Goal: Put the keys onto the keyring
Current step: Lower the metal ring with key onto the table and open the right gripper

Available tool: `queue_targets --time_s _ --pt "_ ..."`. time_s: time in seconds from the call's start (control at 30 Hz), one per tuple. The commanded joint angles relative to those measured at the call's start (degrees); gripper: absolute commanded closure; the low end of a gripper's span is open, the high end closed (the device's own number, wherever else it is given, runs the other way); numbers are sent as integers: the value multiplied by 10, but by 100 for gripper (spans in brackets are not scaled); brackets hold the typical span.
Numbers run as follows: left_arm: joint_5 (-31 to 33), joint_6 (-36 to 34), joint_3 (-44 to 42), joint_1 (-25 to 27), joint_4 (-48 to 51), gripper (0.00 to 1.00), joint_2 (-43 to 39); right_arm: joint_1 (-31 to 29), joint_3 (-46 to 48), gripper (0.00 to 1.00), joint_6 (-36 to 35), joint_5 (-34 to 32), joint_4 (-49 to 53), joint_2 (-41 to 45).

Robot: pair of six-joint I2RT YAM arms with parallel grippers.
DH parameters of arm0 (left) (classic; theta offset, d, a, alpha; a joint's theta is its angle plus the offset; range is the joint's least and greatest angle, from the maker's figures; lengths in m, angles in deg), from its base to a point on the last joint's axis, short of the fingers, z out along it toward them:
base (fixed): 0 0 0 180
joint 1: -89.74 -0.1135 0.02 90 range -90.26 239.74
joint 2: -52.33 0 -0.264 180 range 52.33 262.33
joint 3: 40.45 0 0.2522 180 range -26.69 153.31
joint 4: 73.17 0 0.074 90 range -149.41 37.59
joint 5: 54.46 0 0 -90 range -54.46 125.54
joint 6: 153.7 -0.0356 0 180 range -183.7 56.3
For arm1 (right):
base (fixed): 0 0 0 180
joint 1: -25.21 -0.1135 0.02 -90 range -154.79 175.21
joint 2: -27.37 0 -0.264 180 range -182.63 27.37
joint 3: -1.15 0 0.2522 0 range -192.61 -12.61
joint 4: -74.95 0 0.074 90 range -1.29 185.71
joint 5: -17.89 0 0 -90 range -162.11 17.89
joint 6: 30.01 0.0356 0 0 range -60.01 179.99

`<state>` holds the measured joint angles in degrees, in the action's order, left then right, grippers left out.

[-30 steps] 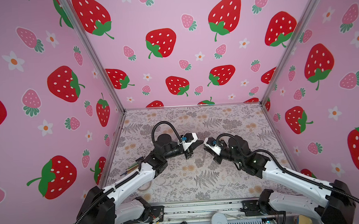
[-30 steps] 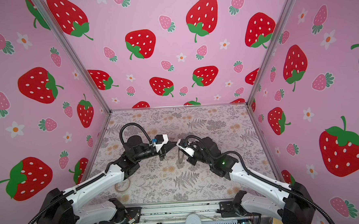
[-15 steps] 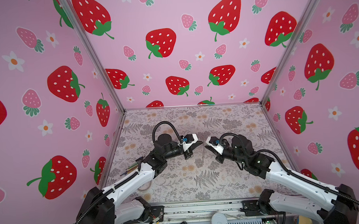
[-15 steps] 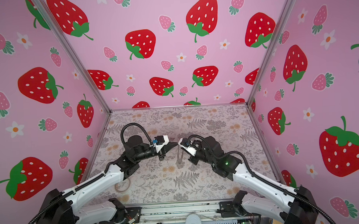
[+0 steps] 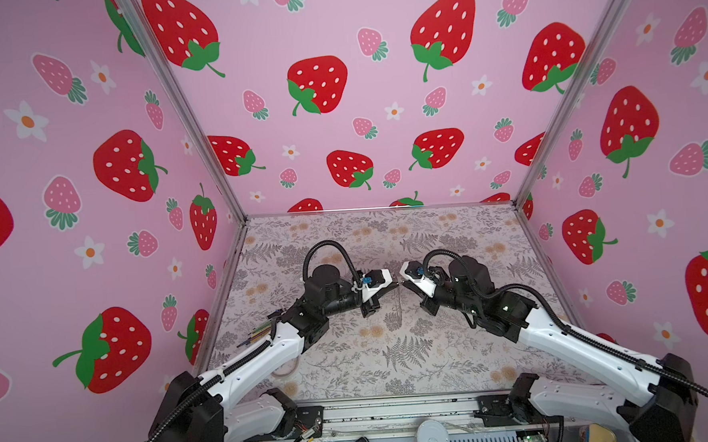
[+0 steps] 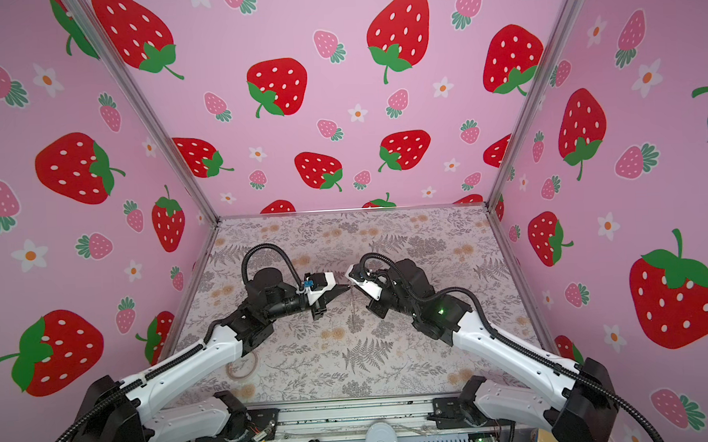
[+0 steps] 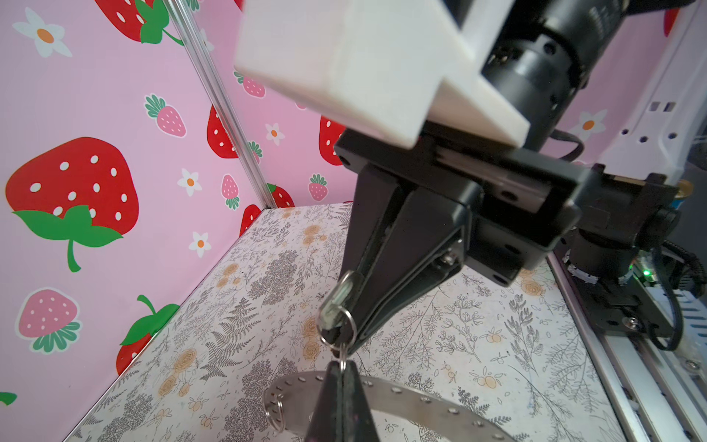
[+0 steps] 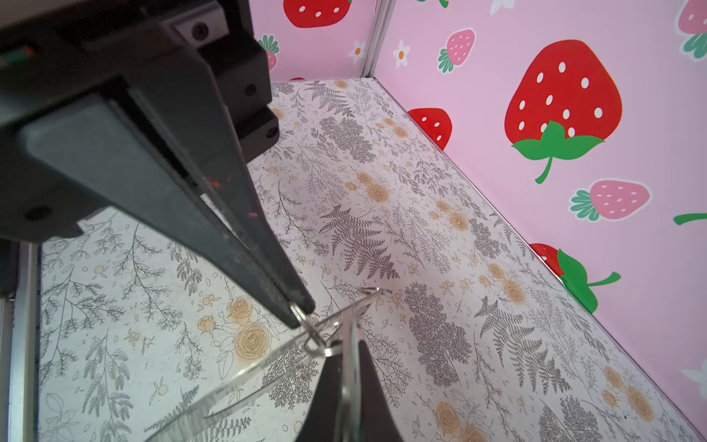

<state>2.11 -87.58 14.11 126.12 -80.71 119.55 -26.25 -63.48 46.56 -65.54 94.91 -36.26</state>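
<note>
Above the middle of the floral table (image 5: pixel 393 365), your two arms meet tip to tip, both clear of the surface.

Your left gripper (image 5: pixel 394 286) has its jaws pressed together. In its wrist view the pinch sits at the rim of the keyring (image 7: pixel 421 400), where a thin wire runs into the seam between the fingers. You cannot tell whether they bite the band itself or only that wire.

The keyring is off the table. In both top views it hangs just below the meeting tips as a faint upright sliver, edge-on to the camera. In the left wrist view its wide grey band curves across behind the fingers, showing the row of tiny holes along its rim. A small split ring (image 7: pixel 276 409) dangles from one of those holes.

Your right gripper (image 8: pixel 346 356) is clamped on the key (image 7: pixel 336 302). The key's long axis follows the line of the right fingers, and its free end points toward the left fingertips. Another small wire ring (image 7: pixel 354 325) circles that end. In the right wrist view the key shows edge-on, a thin bright blade standing between the fingers.

Beside your left forearm, a translucent beige ring (image 6: pixel 241 367) lies flat on the table, well apart from both grippers.
</note>
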Motion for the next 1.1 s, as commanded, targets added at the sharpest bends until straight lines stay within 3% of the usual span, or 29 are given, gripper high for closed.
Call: queue_targets --time_s 0.0,0.03,0.07,0.1,0.17,0.27,0.33,0.5,0.57,0.67,0.77,1.07 --pt "17 -21 30 4 29 100 -2 3 -25 100 -21 -1 17 1" --pt "27 -19 35 4 37 100 1 3 -26 100 -25 0 19 2" --pt "40 -14 37 4 43 93 2 3 -29 100 -30 -1 22 1" --pt "61 -8 41 4 47 76 2 3 -33 100 -34 -1 30 -1" --pt "108 -12 46 2 60 62 -2 3 -39 100 -47 -7 45 -13" --pt "199 -21 48 -10 80 50 -26 3 -52 100 -63 -4 58 -57" --pt "245 -6 44 -33 91 36 -47 3 -73 100 -74 7 56 -102" --pt "312 77 25 -122 128 16 -110 7 -195 100 -105 77 43 -252" --pt "353 113 23 -136 143 9 -131 6 -254 100 -116 102 42 -301" --pt "402 150 27 -140 180 5 -149 7 -285 100 -137 121 14 -341" --pt "403 170 27 -140 201 5 -143 16 -261 100 -156 121 0 -355" --pt "395 197 19 -138 201 5 -81 98 -67 100 -171 128 -48 -318"
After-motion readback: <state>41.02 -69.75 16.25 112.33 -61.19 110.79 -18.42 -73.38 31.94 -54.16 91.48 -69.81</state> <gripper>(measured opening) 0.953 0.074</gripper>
